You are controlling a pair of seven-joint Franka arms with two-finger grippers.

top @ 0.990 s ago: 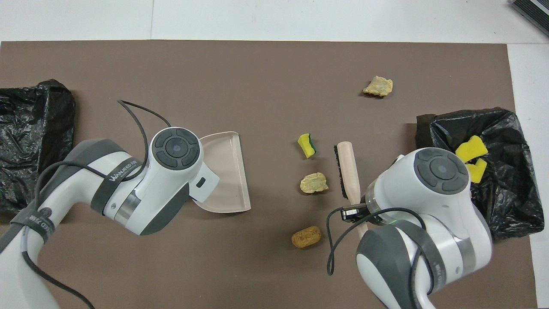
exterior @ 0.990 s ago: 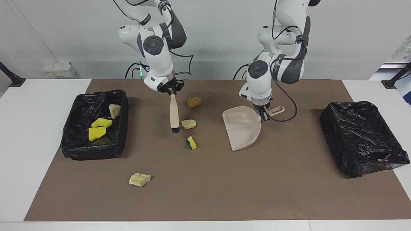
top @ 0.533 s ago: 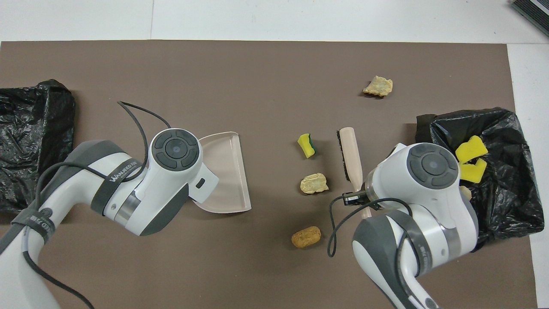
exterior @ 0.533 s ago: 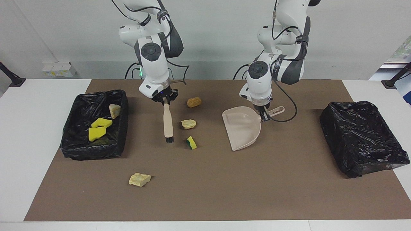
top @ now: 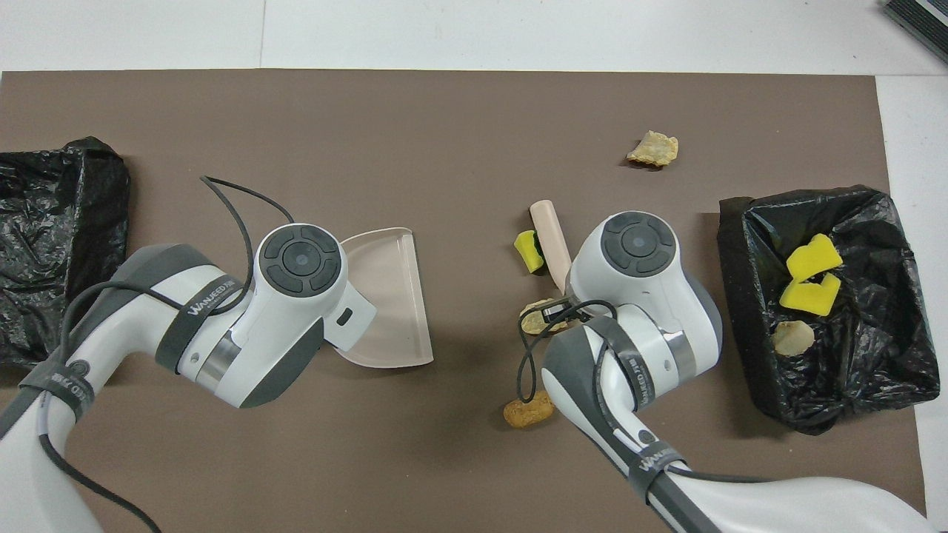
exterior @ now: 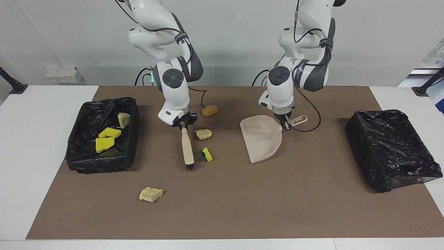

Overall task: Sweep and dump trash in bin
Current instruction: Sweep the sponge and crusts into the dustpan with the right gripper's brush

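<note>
**Brush down next to the sponge, dustpan parked mid-table**

Going across the facing view from the left edge. At left-centre sits a black-lined bin (exterior: 100, 135) on the brown mat (exterior: 222, 208) that covers the table (exterior: 31, 156). Inside it are two bright yellow sponge pieces (exterior: 105, 139) and one pale crumbly chunk (exterior: 123, 119) up at its upper corner.

Lower down, left of centre, a lone pale chunk (exterior: 151, 194) lies on the mat by itself, well apart from everything.

Next comes the right gripper (exterior: 183, 124), upper centre-left, fingers clamped shut on the top end of the brush (exterior: 187, 149). The brush hangs down with its black bristles at the mat, just beside the yellow-and-green sponge (exterior: 207, 154). Can't tell if the bristles actually touch the sponge. Just above the sponge is another crumbly chunk (exterior: 204, 134), and above that, near the top of the mat, a golden-brown roll (exterior: 210, 110).

Right of centre, the beige dustpan (exterior: 261, 139) lies on the mat, wide mouth toward the left of the frame. The left gripper (exterior: 285, 125) has its fingers closed on the dustpan's handle, up at the pan's upper right.

Far right is a second black-lined bin (exterior: 392, 149); I can't see into it from here.
</note>
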